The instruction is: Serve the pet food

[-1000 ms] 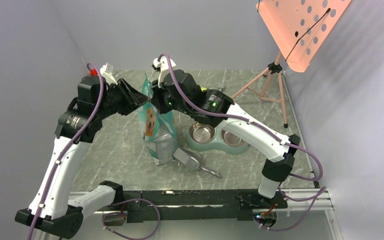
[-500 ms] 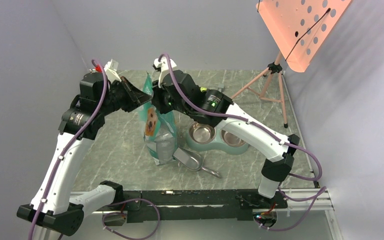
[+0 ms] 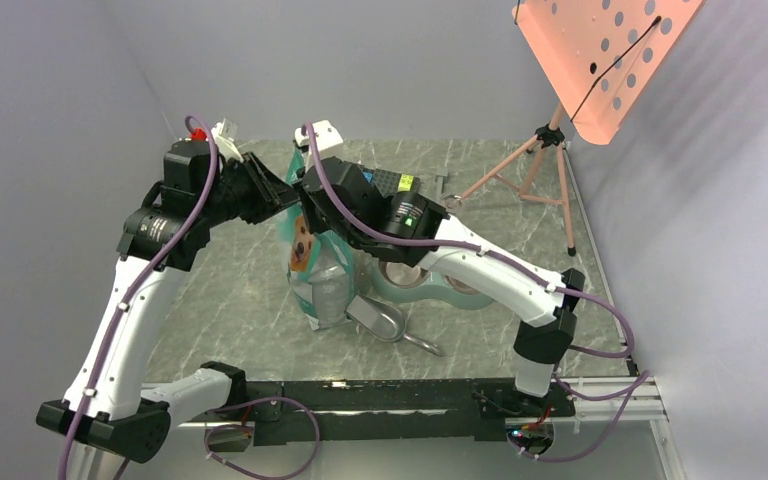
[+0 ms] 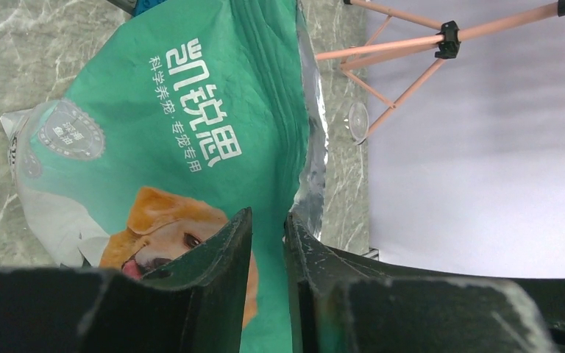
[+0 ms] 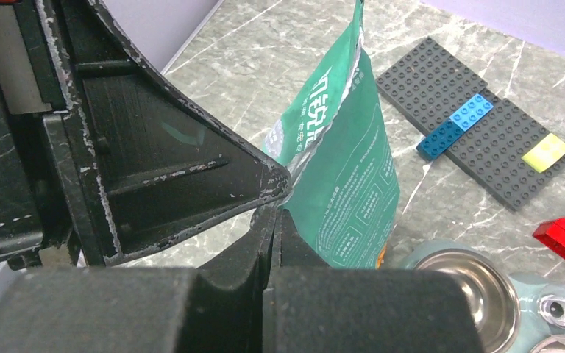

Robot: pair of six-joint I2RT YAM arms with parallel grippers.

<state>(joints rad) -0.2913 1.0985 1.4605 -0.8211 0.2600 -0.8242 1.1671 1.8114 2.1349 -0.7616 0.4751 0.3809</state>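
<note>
I judge this barely started: no pet food shows, so it is presumably inside the upright pouch (image 4: 191, 147) mid-table. My left gripper (image 4: 268, 217) stands slightly apart at the pouch's top lip. My right gripper (image 5: 268, 217) is pressed together beside it. The bowl (image 5: 478, 294) to the right holds nothing, and the scoop (image 3: 380, 320) lies near it.

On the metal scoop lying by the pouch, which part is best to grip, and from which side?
Grip the handle, coming down from above on the near right. The metal scoop lies flat with its wide bowl end close beside the upright pouch, while the thin handle juts out free over bare table.
</note>
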